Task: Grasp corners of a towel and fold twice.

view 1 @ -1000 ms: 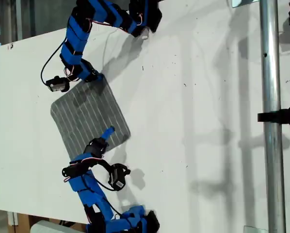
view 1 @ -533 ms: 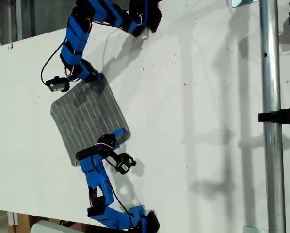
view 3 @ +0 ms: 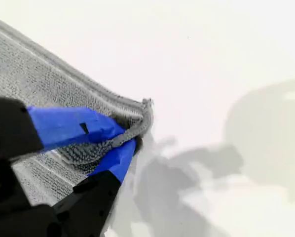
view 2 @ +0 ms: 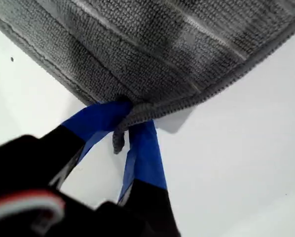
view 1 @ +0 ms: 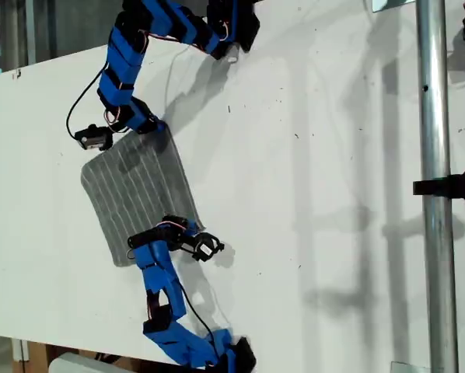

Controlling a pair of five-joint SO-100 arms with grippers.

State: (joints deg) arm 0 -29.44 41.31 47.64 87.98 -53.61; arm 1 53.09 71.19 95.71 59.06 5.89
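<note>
Towel (view 1: 139,186) is lying mostly flat on the white desk (view 1: 310,155), over on the exterior view's left, turned so it sits like a diamond.

My first tool (view 2: 125,116) is clamped on one corner (view 2: 119,140) of it. In the first wrist view the two blue fingers are squeezed together with the hemmed edge bunched up between them, and a little nub of grey cloth pokes out past the pinch. The rest of the towel spreads away from the fingers, stripes and all.

My second tool (view 3: 128,136) has a grip on another corner (view 3: 146,106). The fabric there is folded and puckered between the blue fingers, and the tip curls up just beyond them. Dark shadows fall on the desk right beside it.

In the exterior view one blue arm (view 1: 120,70) reaches in from the top and touches the towel's upper corner. The other blue arm (view 1: 162,287) comes up from the bottom edge and meets the lower corner on the exterior view's right side of the cloth. Honestly can't tell from the wrist views which arm is which.

A metal pole (view 1: 433,194) runs down the exterior view's right, well apart from everything.
</note>
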